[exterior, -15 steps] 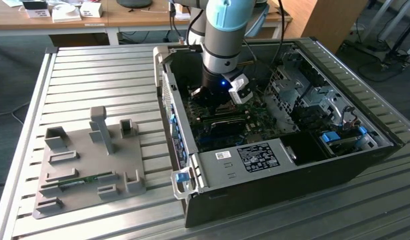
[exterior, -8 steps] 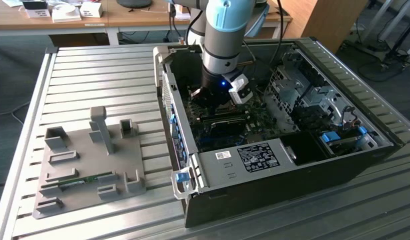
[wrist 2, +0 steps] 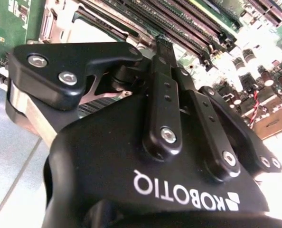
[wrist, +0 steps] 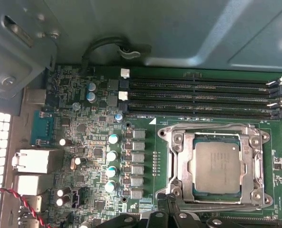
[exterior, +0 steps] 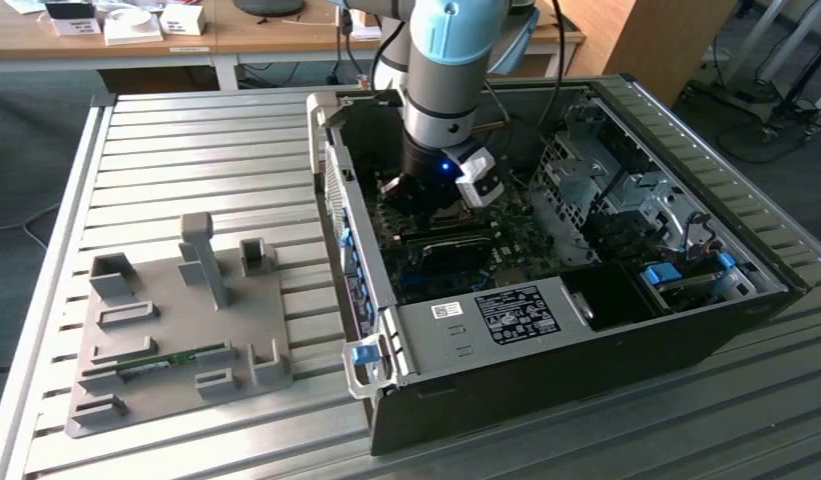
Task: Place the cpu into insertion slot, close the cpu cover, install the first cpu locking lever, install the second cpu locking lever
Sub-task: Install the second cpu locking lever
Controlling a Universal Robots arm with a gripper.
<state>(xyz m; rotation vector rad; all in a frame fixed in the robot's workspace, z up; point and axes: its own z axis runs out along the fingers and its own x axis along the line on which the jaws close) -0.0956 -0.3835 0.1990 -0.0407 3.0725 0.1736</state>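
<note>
Seated flat in the small square metal-rimmed insertion slot (wrist: 216,167) on the dark green motherboard (wrist: 98,156): the small square cpu with silvery-grey metal top (wrist: 218,167), as seen in the first wrist view. Lying down around the chip, framing it through its square window: the thin silvery metal cpu cover (wrist: 179,164). Just beside the slot, on the side toward the case wall: long black memory slots (wrist: 198,97) in parallel rows. Lowered into the open black computer case (exterior: 517,400) in the exterior view, directly over the motherboard area: black gripper (exterior: 430,195) on the grey and light-blue arm (exterior: 444,90). Gripper body close to the board near the slot in the second wrist view; fingers closed, holding nothing. Outside the case, to the exterior view's left of it on the slatted metal table (exterior: 183,140): a grey moulded parts fixture (exterior: 183,330).
</note>
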